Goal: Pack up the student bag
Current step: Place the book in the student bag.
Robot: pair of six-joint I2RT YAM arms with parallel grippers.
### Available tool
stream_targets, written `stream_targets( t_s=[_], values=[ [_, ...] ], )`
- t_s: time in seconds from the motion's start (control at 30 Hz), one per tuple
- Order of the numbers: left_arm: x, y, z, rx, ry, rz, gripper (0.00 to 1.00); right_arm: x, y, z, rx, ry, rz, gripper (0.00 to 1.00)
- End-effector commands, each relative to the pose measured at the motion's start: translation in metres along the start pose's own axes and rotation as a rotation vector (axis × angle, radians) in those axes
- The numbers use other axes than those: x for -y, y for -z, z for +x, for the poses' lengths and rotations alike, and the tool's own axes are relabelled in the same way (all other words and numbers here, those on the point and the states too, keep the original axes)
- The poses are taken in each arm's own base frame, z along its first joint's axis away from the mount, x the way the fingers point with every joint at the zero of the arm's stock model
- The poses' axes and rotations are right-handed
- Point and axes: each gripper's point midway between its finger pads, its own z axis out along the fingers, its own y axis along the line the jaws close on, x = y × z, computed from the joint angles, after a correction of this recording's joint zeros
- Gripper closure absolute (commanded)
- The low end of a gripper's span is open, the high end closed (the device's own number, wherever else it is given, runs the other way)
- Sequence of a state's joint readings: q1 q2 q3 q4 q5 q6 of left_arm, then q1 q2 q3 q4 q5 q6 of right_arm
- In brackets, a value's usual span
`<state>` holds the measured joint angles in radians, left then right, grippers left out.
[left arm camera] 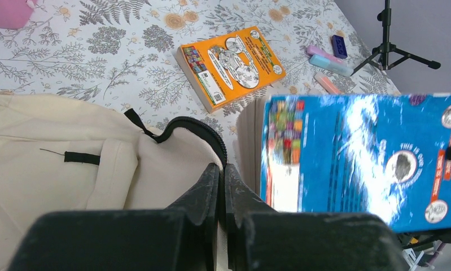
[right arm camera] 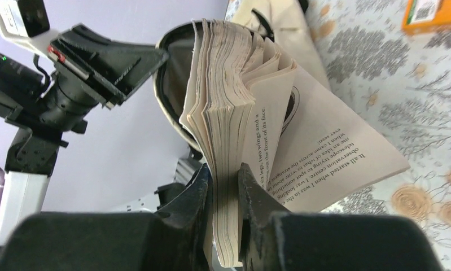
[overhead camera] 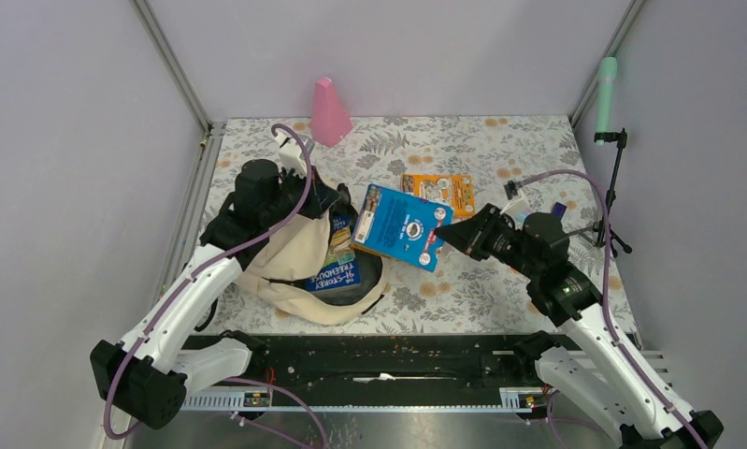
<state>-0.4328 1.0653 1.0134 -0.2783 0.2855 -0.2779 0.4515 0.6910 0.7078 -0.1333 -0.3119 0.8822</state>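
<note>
The left gripper (left arm camera: 222, 172) is pressed shut, pinching the rim of the student bag (overhead camera: 290, 251), which lies open at the left of the table (overhead camera: 500, 281). A paperback (overhead camera: 339, 273) inside it reads "STOREY TREEHOUSE". A blue book (overhead camera: 399, 227) is held tilted beside the bag's mouth, one splayed page reading "It all started when I was in". An orange book (overhead camera: 439, 192) lies behind. The right gripper (overhead camera: 455, 232), narrowly parted, clamps the blue book's pages.
</note>
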Motion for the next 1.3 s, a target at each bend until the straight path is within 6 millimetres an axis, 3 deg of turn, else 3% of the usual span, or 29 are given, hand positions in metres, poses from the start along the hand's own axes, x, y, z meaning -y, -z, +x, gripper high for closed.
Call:
stream_targets(
  t_s=[0.0, 0.37, 0.57, 0.83, 1.27],
  values=[
    [0.016, 0.003, -0.043, 0.140, -0.031, 0.068, 1.00, -0.038, -0.005, -0.008, 0.049, -0.033, -0.146, 1.00],
    [0.010, 0.003, -0.041, 0.139, -0.004, 0.074, 1.00, -0.032, -0.031, 0.019, -0.023, -0.080, -0.135, 1.00],
    [0.019, 0.008, -0.043, 0.139, -0.046, 0.121, 1.00, -0.032, -0.047, 0.042, -0.059, -0.075, -0.117, 1.00],
    [0.015, 0.010, -0.041, 0.128, -0.044, 0.100, 1.00, -0.041, -0.071, 0.070, -0.077, -0.051, -0.092, 1.00],
    [0.017, 0.017, -0.041, 0.145, -0.044, 0.097, 1.00, -0.020, -0.094, 0.077, 0.061, -0.093, 0.100, 1.00]
  ],
)
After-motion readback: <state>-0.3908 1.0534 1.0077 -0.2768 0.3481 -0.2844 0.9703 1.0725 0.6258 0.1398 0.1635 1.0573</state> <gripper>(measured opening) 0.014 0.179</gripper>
